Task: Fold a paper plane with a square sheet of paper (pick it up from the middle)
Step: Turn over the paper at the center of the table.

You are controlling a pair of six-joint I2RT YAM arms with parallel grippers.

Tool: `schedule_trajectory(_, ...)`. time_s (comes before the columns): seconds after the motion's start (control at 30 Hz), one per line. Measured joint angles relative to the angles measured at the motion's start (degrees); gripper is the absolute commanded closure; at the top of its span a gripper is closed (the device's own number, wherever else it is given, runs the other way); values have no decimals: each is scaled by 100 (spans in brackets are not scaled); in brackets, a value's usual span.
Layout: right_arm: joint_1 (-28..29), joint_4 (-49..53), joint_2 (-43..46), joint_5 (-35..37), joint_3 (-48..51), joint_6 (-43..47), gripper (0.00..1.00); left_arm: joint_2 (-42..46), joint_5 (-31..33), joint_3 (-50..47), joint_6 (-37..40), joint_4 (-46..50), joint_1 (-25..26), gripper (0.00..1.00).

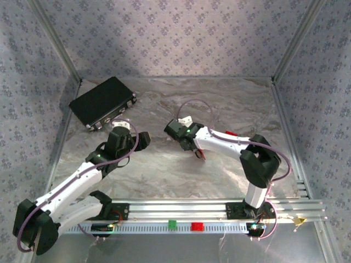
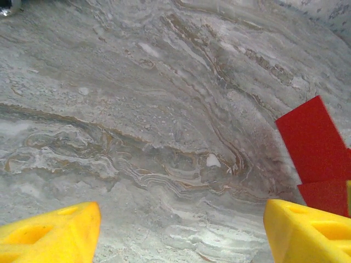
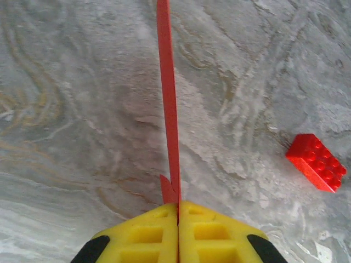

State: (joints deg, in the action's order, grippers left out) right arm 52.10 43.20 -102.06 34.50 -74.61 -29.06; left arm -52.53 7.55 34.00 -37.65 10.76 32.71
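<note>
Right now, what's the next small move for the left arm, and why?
Probably ease the left hand rightward toward the red paper. The right hand is shut on it, while the left stands open with the paper at the right edge of its view, outside its grasp.

The folded red paper (image 3: 168,82) is running off the top edge of the right wrist view, its near end vanishing between the pressed-together fingers of the right gripper (image 3: 178,207). From above, the right arm is covering part of the small red block (image 1: 231,133).

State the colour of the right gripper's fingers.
Yellow fingers, shut on the red paper; clearest in the right wrist view.
</note>
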Motion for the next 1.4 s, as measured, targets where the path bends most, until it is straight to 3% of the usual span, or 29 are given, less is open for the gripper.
schedule_trajectory(0.4, 98, -337, -490, -1255, -387, 13, 78, 531, 205, -79, -50, 286, -46, 23)
schedule_trajectory(0.5, 35, -535, -492, -1753, -387, 4, 60, 595, 214, -83, -61, 317, -46, 23)
schedule_trajectory(0.63, -133, -1145, -317, -2476, -149, -83, 50, 597, 190, -83, -59, 328, -46, 24)
schedule_trajectory(0.8, -575, -2013, 573, -3320, 776, -249, 55, 387, 120, -70, -33, 452, -50, 36)
schedule_trajectory(1.0, -1620, -3331, 1482, -4295, 2236, -776, 64, -407, -323, 120, 7, 531, -52, 49)
schedule_trajectory(1.17, -2138, -4024, 1652, -4798, 3056, -1244, 70, -1051, -817, 238, 4, 385, -52, 54)
schedule_trajectory(1.4, -2400, -4636, 1670, -5276, 3436, -1558, 72, -1657, -1281, 389, -173, 46, -52, 55)
